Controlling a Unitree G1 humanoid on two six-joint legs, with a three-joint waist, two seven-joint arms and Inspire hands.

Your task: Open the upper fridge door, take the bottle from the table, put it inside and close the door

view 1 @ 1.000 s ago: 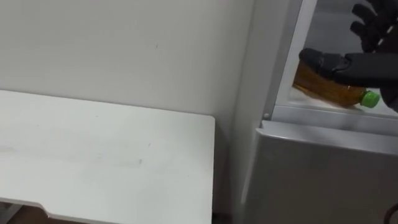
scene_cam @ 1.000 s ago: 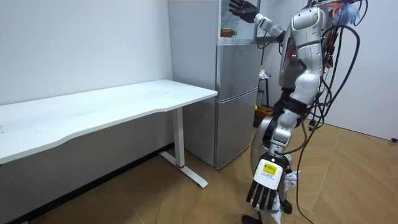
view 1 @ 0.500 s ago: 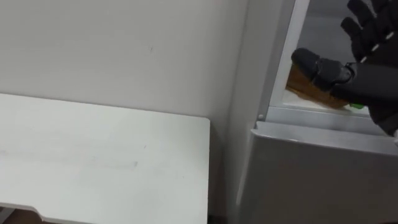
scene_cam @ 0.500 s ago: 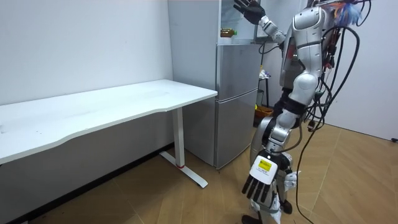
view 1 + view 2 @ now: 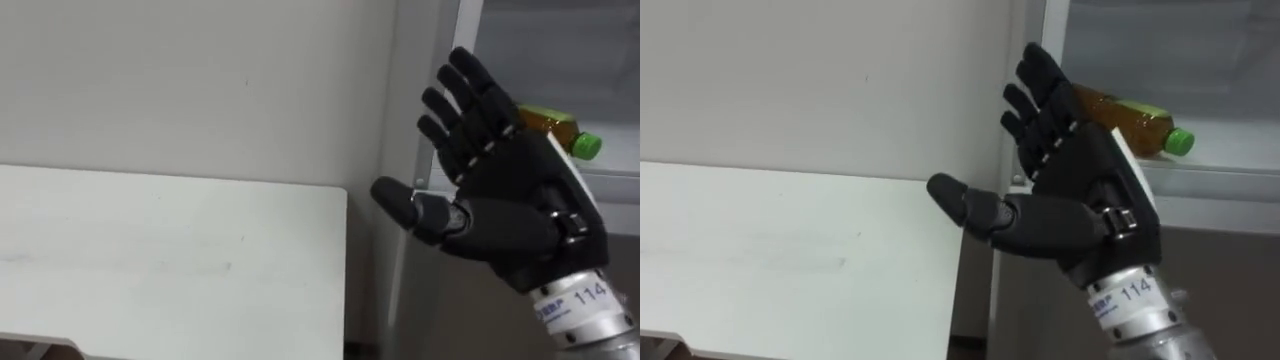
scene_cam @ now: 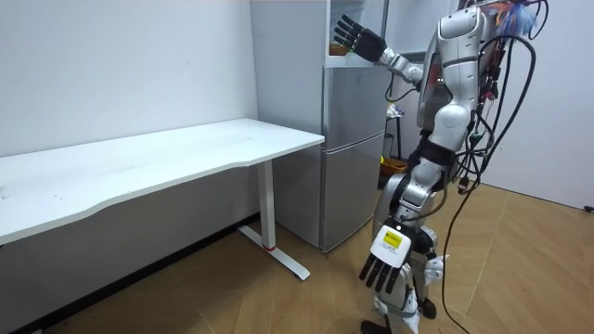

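The bottle [image 5: 1120, 120] was seen lying on its side on the shelf [image 5: 1225, 165] of the upper fridge compartment [image 6: 340, 30]. It held amber liquid, and its green cap [image 5: 1180, 142] was turned to the robot's right. It was gripped by neither hand.

The right hand [image 5: 510, 215] was held up in front of the fridge opening with its palm side toward the camera. Its fingers [image 5: 470, 100] were stretched out straight and spread, the thumb was stuck out to the left, and nothing was held. In the left eye view most of the bottle was covered by this hand, w/ only the cap end showing past it. In the right eye view just the bottle's base end was hidden behind the fingers. Contact btwn fingers and bottle couldn't be told.

The fridge's lower door [image 6: 353, 148] was shut. A white desk [image 5: 170, 260] was set just beside the fridge on the robot's left, against a plain light wall [image 5: 200, 80].

In the room view the robot was seen standing upright on the wood floor [image 6: 529, 269], close to the fridge front, right arm raised to the upper compartment. The left hand [image 6: 385, 269] was hung low by the legs, fingers relaxed and pointed down, nothing in it.
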